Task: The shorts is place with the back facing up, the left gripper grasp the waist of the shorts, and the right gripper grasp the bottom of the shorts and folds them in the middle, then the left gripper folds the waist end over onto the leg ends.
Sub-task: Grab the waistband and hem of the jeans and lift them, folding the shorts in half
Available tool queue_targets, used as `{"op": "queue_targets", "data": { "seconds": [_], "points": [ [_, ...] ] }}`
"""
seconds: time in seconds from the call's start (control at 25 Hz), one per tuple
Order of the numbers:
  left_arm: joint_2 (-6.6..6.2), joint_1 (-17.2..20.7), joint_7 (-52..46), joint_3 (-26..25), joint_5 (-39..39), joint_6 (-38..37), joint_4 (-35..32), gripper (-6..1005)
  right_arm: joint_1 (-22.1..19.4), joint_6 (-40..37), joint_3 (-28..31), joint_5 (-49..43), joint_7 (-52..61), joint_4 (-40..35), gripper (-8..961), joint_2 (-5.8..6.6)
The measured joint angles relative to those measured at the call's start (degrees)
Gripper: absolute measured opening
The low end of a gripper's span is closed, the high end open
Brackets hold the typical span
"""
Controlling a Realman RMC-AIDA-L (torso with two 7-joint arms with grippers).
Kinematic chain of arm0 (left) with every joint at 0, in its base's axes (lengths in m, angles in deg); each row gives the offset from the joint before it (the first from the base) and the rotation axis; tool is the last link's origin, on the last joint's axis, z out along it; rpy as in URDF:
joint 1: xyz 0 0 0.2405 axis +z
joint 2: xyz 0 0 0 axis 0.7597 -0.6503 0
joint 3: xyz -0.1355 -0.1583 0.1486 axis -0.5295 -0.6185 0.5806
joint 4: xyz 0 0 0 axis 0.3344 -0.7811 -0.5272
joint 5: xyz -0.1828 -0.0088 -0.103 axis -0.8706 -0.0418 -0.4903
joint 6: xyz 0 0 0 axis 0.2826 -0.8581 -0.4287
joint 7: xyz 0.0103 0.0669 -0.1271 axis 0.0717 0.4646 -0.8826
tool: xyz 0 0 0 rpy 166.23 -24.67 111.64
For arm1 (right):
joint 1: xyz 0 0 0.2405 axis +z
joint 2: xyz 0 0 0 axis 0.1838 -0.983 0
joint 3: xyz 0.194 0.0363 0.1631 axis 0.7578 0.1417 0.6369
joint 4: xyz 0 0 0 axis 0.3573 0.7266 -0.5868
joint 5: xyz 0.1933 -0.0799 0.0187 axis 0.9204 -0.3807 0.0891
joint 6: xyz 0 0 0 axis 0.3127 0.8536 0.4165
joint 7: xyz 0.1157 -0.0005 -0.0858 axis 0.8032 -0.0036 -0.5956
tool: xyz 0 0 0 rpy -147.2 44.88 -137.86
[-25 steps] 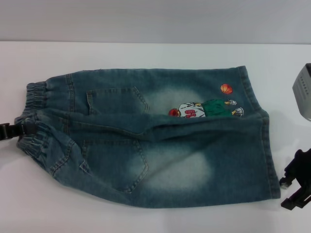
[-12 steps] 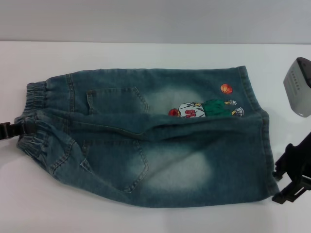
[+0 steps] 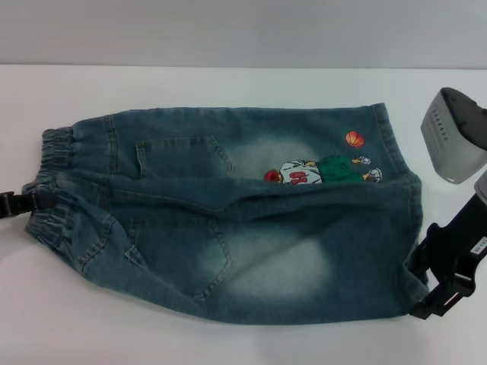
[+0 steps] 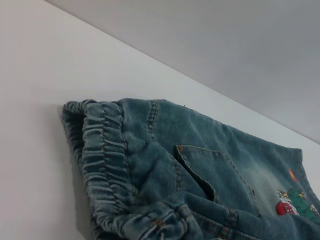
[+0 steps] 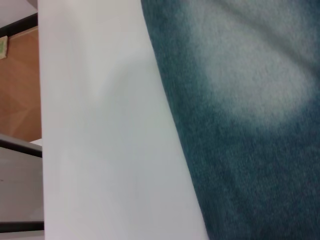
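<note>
- The shorts (image 3: 228, 217) lie flat on the white tabletop (image 3: 228, 84), back pockets up, and serve as the landmark here: waist end toward the robot's left, leg ends toward its right.
- The left tool (image 3: 19, 204) sits at the waist of the shorts (image 3: 53, 186), its black tip touching the gathered elastic band where the band dips inward. It looks pinched on the band, but I cannot tell for sure whether its jaws are together on cloth.
- The right tool (image 3: 445, 277) is at the bottom of the shorts (image 3: 415, 228), against the near corner of the hem, which bunches slightly beside it. Whether it has clamped the denim cannot be told; its wrist view shows only a faded patch of denim and bare tabletop.
- Risk: if the right tool has only one layer, or just the hem's edge, the cloth may slip out as the lengthwise fold begins.
- Risk: a hold at the near corner alone could drag the leg ends askew, so the two halves would not line up.
- Risk: the left tool's grip looks shallow on puckered elastic; lifting may stretch the band and release it.
- Risk: uneven lifting by the two arms would twist the shorts across the middle.
</note>
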Motion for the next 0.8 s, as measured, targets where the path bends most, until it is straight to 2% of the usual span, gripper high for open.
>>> {"op": "queue_targets", "data": {
  "seconds": [0.6, 0.8],
  "points": [
    [0.01, 0.0, 0.0, 0.0, -0.1, 0.5, -0.3, 40, -0.3, 3.0, -0.5, 0.0, 0.4, 0.0, 502, -0.81],
    [0.01, 0.0, 0.0, 0.0, -0.1, 0.5, 0.0, 40, -0.1, 3.8, -0.7, -0.5, 0.4, 0.5, 362, -0.9]
  ]
}}
